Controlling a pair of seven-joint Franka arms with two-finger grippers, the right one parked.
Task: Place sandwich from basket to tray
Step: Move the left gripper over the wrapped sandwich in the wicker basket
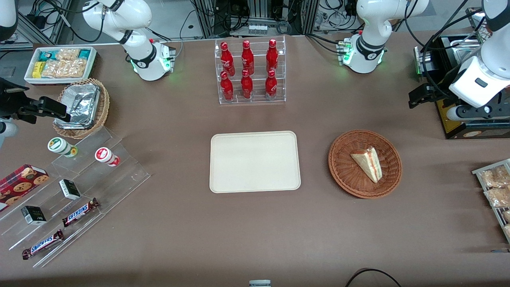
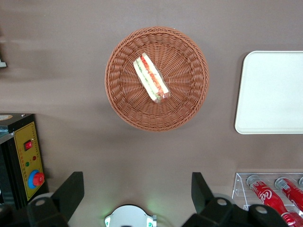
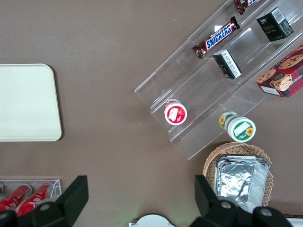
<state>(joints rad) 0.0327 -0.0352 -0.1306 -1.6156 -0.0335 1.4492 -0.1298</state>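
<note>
The sandwich [image 1: 368,162] is a pale bread wedge lying in the round reddish-brown wicker basket [image 1: 338,167]. The left wrist view shows its red and green filling [image 2: 151,78] and the basket [image 2: 189,104] around it. The cream tray [image 1: 255,161] lies flat and bare beside the basket, toward the parked arm's end; it also shows in the left wrist view [image 2: 272,92] and the right wrist view [image 3: 26,101]. The left arm's gripper [image 1: 417,97] hangs above the table, farther from the front camera than the basket and toward the working arm's end. Its fingers [image 2: 71,189] stand wide apart and hold nothing.
A clear rack of red bottles [image 1: 249,71] stands farther from the front camera than the tray. A black control box [image 1: 470,127] with a red button [image 2: 37,178] sits near the gripper. Snack packets [image 1: 496,187] lie at the working arm's end. A stepped acrylic shelf [image 1: 75,191] stands at the parked arm's end.
</note>
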